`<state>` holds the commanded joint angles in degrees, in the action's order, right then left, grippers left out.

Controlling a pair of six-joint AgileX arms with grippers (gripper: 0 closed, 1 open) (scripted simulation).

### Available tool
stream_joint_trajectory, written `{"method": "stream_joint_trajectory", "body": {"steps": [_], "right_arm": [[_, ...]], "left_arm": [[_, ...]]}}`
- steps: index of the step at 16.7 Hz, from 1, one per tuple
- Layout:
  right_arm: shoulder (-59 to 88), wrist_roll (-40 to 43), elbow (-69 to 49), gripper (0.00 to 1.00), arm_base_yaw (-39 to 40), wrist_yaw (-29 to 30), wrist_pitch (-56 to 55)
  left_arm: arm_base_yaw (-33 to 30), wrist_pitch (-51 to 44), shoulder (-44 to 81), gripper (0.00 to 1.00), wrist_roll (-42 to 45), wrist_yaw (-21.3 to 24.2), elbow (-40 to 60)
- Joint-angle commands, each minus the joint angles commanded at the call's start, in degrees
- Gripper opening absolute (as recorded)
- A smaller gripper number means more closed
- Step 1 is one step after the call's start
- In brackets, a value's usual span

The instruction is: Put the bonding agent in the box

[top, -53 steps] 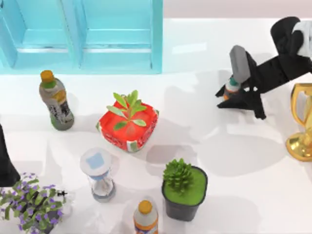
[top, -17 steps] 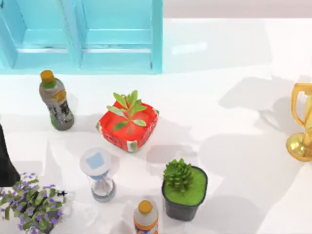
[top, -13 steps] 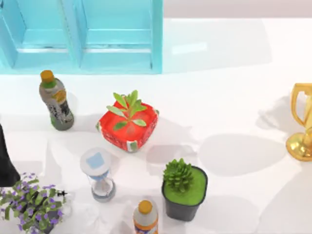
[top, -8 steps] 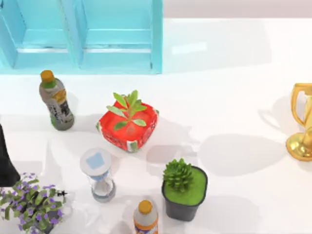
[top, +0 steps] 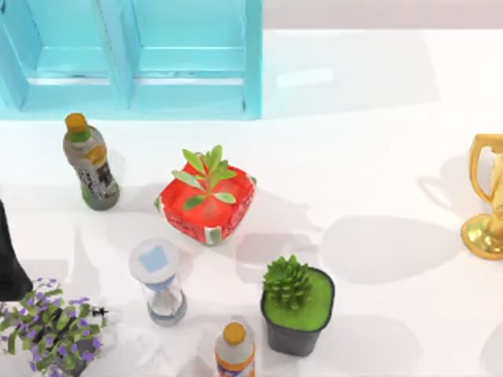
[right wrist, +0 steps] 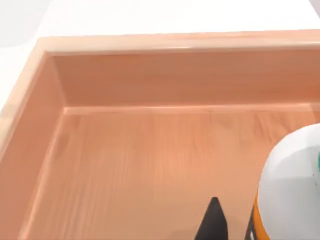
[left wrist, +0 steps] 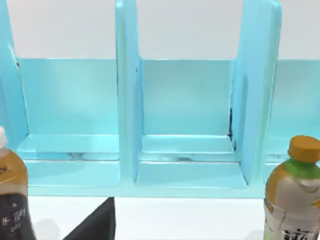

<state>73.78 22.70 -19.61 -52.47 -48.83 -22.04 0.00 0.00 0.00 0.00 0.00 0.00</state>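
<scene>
The bonding agent (right wrist: 292,192), a white bottle with an orange label and a bit of green cap at the picture's edge, hangs close to the right wrist camera over the inside of the wooden box (right wrist: 150,150). My right gripper (right wrist: 235,231) is shut on it; one black fingertip (right wrist: 213,220) shows beside the label. The box floor beneath is bare wood. My left arm (top: 8,259) stays parked at the table's left edge, with a dark part of its gripper (left wrist: 95,226) low in the left wrist view.
A blue shelf unit (top: 134,55) stands at the back left. On the table are a drink bottle (top: 90,161), a red-potted plant (top: 207,200), an hourglass (top: 159,281), a green succulent (top: 297,305), purple flowers (top: 51,326), another bottle (top: 234,351) and a gold trophy (top: 487,196).
The right arm, which held the bottle at the table's back right 3.2 s ago, has left the top view. Its shadow has slid off toward the right since.
</scene>
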Motion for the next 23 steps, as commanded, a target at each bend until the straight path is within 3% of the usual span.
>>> {"method": "stream_joint_trajectory", "body": {"steps": [10, 23], "right_arm": [[-2.58, -1.24, 4.32, 0.00, -0.50, -0.58, -4.53], [17.21, -8.01, 1.82, 0.00, 9.55, 8.95, -26.92]], "left_arm": [[0.00, 0.00, 0.00, 1.00, 0.00, 0.00, 0.00], [0.00, 0.00, 0.00, 1.00, 0.00, 0.00, 0.00]]}}
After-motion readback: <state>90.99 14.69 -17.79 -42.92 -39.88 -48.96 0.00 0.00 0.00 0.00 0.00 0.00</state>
